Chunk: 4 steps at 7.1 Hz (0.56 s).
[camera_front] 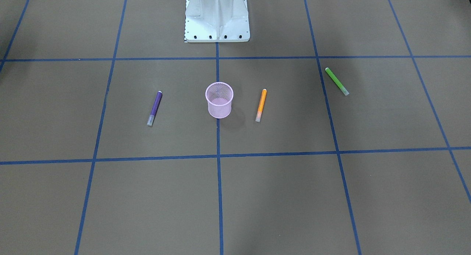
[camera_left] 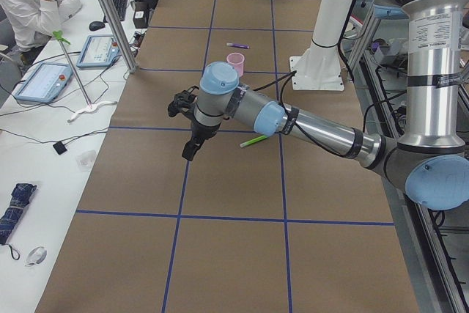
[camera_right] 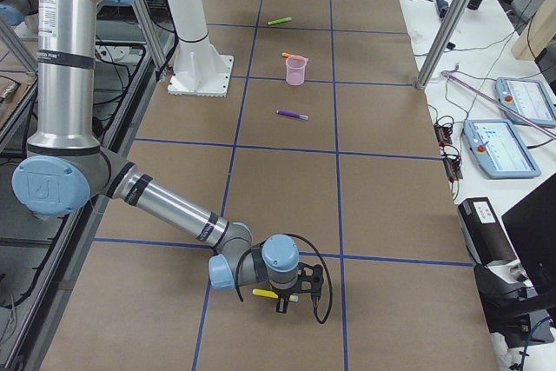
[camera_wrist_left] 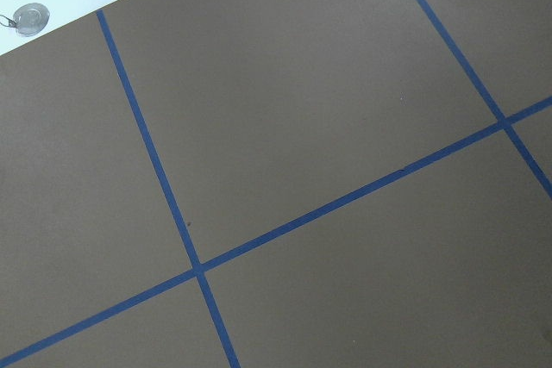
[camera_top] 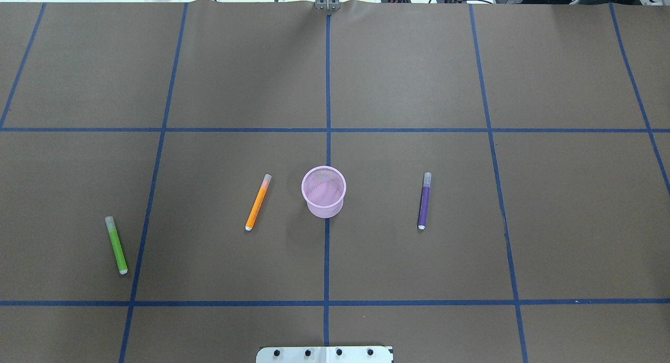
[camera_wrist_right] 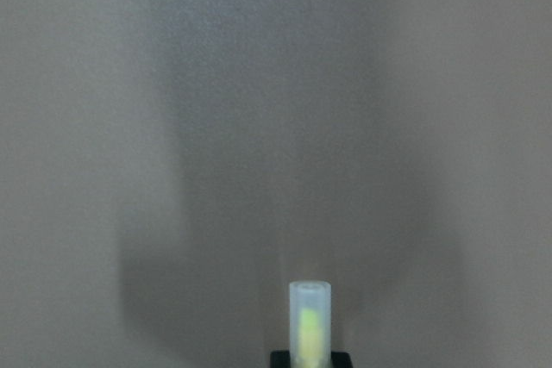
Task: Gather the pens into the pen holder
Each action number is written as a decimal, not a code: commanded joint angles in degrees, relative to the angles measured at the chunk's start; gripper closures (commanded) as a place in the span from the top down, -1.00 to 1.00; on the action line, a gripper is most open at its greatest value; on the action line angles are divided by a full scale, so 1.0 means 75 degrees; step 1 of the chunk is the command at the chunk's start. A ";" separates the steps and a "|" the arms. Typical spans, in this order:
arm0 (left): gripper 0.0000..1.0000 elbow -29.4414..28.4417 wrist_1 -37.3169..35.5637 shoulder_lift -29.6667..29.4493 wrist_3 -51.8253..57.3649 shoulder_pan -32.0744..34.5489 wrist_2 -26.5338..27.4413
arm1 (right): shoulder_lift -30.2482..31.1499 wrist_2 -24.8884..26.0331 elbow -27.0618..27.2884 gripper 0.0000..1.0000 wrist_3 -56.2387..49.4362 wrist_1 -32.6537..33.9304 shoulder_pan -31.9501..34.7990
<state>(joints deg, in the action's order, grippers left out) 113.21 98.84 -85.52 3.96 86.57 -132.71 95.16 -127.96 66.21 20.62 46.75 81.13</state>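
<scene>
Across the brown table (camera_top: 419, 75), the left gripper (camera_left: 190, 150), jaws impossible to judge, hangs near the left end while the right gripper (camera_right: 291, 291), low at the far right end, sits well apart from the central pink pen holder (camera_top: 324, 210), seemingly clenched on a level yellow pen (camera_wrist_right: 309, 325).

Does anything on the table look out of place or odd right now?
One thing: a yellow pen sits at the right gripper, far along the table from the pink holder, purple pen, orange pen and green pen. It is gripped. Nothing is spilled or damaged.
</scene>
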 commanded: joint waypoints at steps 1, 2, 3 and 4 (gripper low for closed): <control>1.00 -0.0013 0.0005 0.0000 -0.0012 0.0000 0.0000 | -0.0044 -0.0001 0.1068 -1.00 -0.0077 -0.0011 0.0022; 1.00 0.0010 0.0005 0.0000 -0.0012 0.0000 -0.0012 | -0.0090 -0.0001 0.1771 -1.00 -0.0089 -0.0011 0.0010; 1.00 0.0022 0.0005 -0.0012 0.0000 0.0000 -0.0012 | -0.0474 -0.0024 0.2323 -1.00 -0.0054 -0.0011 0.0022; 1.00 -0.0001 -0.0007 -0.0012 0.0000 0.0000 -0.0012 | -0.0895 -0.0059 0.2816 -1.00 0.0004 0.0013 0.0010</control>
<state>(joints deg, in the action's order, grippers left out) 113.28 98.86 -85.57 3.92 86.57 -132.79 91.95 -128.14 82.06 20.24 46.71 81.25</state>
